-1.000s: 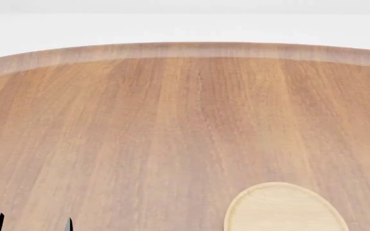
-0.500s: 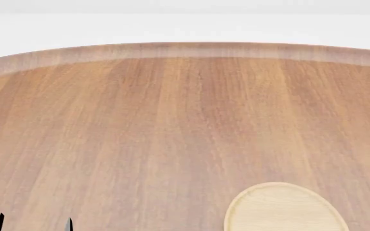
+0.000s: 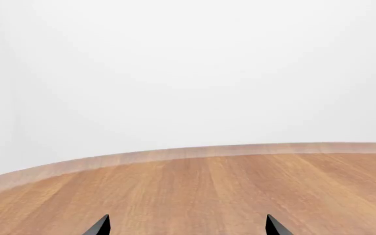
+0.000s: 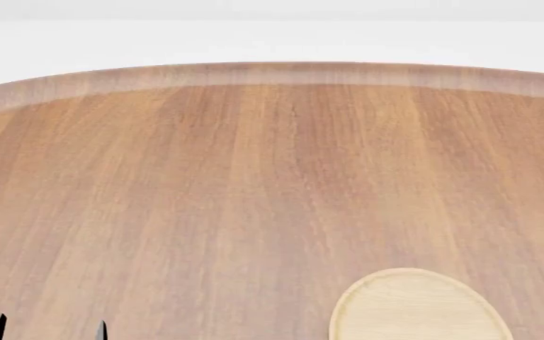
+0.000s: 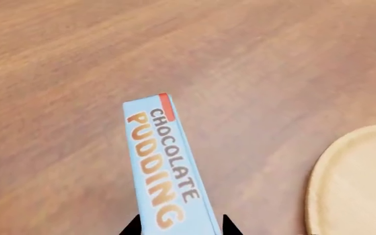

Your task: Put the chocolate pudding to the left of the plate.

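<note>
Nothing is shifting in the head view since half a second ago: the plate [image 4: 421,306] is lying at the same spot low on the right of the table [image 4: 253,184], and my left pincer [image 4: 47,331] is showing the same two dark tips at the lower left edge

My left pincer [image 3: 186,226] is hanging released above the bare wood, its two tips standing wide apart with nothing between them, pointing toward the table's curved far rim and the white wall beyond

My right pincer [image 5: 180,225] is grasping the pudding [image 5: 167,171]; its two black tips are pressing against either side of the box at the near end, and the box is sticking out ahead of them with its light blue face and orange lettering turned toward my wrist camera and a red strip at its far corner. I cannot tell from this view whether the box is touching the table or hanging just above it

In the right wrist view the plate [image 5: 358,181] is sitting near the pudding but apart from it, with a strip of bare table [image 5: 77,73] between them. My right pincer and the pudding are out of the head view
</note>
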Motion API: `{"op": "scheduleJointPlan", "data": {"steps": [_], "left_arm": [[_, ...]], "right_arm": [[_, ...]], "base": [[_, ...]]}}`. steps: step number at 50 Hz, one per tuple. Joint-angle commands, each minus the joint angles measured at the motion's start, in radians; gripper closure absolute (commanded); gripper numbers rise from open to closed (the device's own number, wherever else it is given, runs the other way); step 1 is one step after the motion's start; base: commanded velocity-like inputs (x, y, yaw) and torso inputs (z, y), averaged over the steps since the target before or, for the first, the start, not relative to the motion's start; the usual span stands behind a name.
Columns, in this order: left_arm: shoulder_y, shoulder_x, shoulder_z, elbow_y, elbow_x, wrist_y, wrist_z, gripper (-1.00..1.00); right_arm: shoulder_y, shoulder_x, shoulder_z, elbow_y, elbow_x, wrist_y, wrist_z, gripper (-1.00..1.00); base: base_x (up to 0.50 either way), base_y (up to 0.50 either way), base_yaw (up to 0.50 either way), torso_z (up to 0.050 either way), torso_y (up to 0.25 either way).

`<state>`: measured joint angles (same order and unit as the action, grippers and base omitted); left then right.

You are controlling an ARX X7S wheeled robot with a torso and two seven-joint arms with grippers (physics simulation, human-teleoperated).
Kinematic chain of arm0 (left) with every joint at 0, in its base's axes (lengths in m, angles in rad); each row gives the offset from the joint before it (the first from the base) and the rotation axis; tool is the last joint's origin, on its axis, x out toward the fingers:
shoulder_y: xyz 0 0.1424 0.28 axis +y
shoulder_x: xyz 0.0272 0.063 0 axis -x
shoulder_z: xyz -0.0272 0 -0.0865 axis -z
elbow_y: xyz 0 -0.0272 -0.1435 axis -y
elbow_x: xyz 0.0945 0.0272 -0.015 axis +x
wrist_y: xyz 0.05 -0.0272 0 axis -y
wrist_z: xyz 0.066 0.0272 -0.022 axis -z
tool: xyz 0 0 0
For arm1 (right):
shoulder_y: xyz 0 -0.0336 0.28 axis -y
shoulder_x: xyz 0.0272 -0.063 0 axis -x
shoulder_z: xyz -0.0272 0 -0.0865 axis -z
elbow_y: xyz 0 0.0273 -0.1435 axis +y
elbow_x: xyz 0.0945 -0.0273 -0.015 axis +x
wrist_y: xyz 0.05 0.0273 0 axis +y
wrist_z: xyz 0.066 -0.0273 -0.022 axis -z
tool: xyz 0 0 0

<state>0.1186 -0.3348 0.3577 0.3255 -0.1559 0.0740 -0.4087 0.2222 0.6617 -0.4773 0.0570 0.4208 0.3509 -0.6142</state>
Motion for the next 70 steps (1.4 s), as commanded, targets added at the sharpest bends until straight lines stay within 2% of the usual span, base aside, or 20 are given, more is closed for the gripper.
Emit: {"op": "scheduleJointPlan", "data": {"steps": [1, 47, 70], "left_arm": [[-0.003, -0.003, 0.002, 0.000, -0.002, -0.002, -0.003, -1.00], [-0.009, -0.012, 0.014, -0.010, -0.012, 0.009, -0.009, -1.00], [-0.010, -0.016, 0.020, -0.010, -0.015, 0.013, -0.014, -1.00]], "right_arm": [[0.041, 0.003, 0.011, -0.037, -0.007, 0.020, 0.008, 1.00], [0.308, -0.126, -0.023, 0.187, -0.072, -0.003, -0.021, 1.00], [0.395, -0.213, -0.052, 0.422, -0.116, -0.103, -0.049, 1.00]], "base": [[0.00, 0.00, 0.00, 0.000, 0.000], [0.00, 0.00, 0.00, 0.000, 0.000], [0.00, 0.00, 0.00, 0.000, 0.000]]}}
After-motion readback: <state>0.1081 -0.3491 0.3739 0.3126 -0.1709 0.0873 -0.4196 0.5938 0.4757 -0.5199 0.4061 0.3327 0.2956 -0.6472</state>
